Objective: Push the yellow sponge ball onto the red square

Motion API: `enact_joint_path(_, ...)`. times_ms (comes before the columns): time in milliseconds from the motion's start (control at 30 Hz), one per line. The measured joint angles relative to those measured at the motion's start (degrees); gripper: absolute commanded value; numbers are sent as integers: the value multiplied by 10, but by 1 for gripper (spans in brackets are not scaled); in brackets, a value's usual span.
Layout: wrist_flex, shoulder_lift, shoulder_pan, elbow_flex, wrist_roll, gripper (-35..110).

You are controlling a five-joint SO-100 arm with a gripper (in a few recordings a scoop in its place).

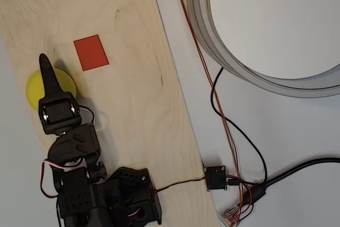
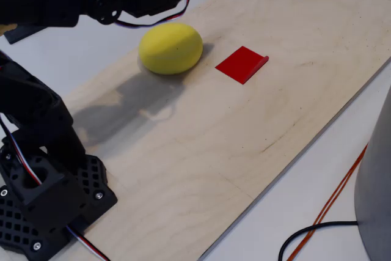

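The yellow sponge ball [image 1: 61, 82] sits on the wooden board [image 1: 138, 104] near its left edge in the overhead view, just beside the red square [image 1: 91, 52] but not on it; bare wood shows between them. One corner of the red square curls up off the board in the fixed view. The black hand [image 1: 47, 67] reaches over the ball, its long finger lying across the ball's left part and pointing past it. Whether its fingers are spread or pressed together cannot be told, since they appear as one dark shape. The hand seems placed above the ball. Whether a push has begun yet cannot be told.
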Motion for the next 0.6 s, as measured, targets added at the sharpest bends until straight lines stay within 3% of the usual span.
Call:
enact_joint_path(200, 115, 86, -31, 40, 91, 12)
enact_joint_path(600, 142, 155, -101, 113, 226, 16)
